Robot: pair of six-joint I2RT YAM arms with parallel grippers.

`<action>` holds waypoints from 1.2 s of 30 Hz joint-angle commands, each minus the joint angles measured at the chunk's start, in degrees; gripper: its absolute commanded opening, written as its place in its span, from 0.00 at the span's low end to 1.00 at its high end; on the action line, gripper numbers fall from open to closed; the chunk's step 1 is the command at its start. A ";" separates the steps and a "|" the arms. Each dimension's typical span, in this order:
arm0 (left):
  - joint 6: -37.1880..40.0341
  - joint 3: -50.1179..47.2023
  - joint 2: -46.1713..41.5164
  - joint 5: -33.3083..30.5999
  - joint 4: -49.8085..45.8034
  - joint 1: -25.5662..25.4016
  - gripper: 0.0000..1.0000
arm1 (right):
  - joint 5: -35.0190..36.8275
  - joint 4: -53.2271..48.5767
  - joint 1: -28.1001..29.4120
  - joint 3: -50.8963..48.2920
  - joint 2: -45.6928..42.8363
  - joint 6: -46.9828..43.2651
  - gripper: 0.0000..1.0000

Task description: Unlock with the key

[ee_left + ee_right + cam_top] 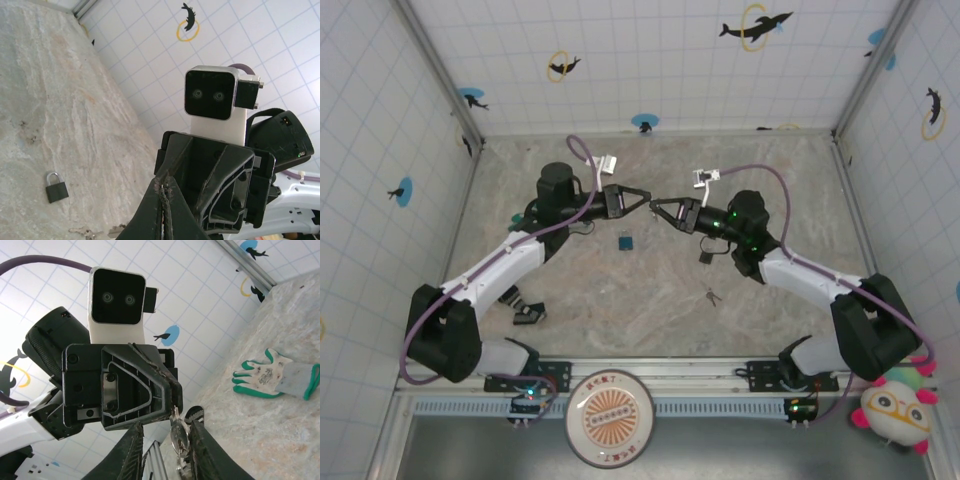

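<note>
Above the mottled stone surface point(620, 300), the left hand point(174, 394) pinches a small silver key point(177, 434), dangling it between the spread fingers of the right hand point(167, 454), seemingly for handover.

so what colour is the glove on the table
White fabric glove with green fingertips and cuff edge; clearest in the right wrist view.

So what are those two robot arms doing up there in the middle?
They are meeting tip to tip above the table. The left pincer is shut on a key, which dangles on its ring inside the open right pincer, so it looks like a hand-over. The padlock lies on the table, untouched, with more keys beside it.
</note>
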 commanded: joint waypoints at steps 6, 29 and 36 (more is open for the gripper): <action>-0.82 -0.67 -1.07 -0.48 2.05 -0.15 0.00 | -0.38 2.72 -0.16 -0.10 -0.44 -0.03 0.08; 5.40 2.12 2.31 -17.97 -17.03 2.35 0.52 | 9.69 -27.25 -4.84 -1.48 -11.14 -17.95 0.00; 6.32 4.73 9.93 -23.28 -24.87 2.25 0.64 | 13.26 -29.53 -5.35 -3.59 -13.97 -19.20 0.00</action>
